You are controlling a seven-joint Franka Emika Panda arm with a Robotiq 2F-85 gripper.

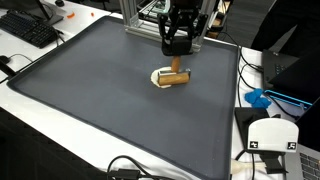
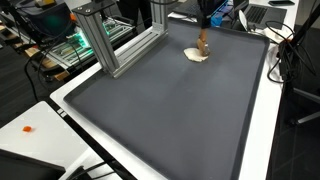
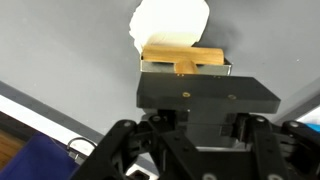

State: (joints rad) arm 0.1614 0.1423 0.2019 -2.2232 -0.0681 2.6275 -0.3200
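A dark grey mat [image 1: 100, 100], matte and faintly rubbery with a raised rim, covers most of a white table [image 1: 25, 125] in both exterior views; a frame of ribbed aluminium bars [image 2: 105, 45] stands at its far side, and a black keyboard [image 1: 30, 28] lies cut off in the upper left of the frame; a glossy blue object [image 1: 262, 98] at the right edge is too small to identify. Just above centre of the mat, the black gripper [image 1: 178, 62] hangs over a pale wooden piece [image 1: 178, 77], a short round bar with a thin stub rising from its middle; its fingers are drawn close together and pinch that stub. In the wrist view the bar [image 3: 182, 57] runs across the upper middle of the frame, smooth and light brown, with the gripper [image 3: 185, 70] directly below it; whether the bar rests on the mat cannot be told. Touching it lies a flat white piece [image 3: 172, 25], rounded and crumpled at the edge, partly hidden under the bar; its material is unclear.
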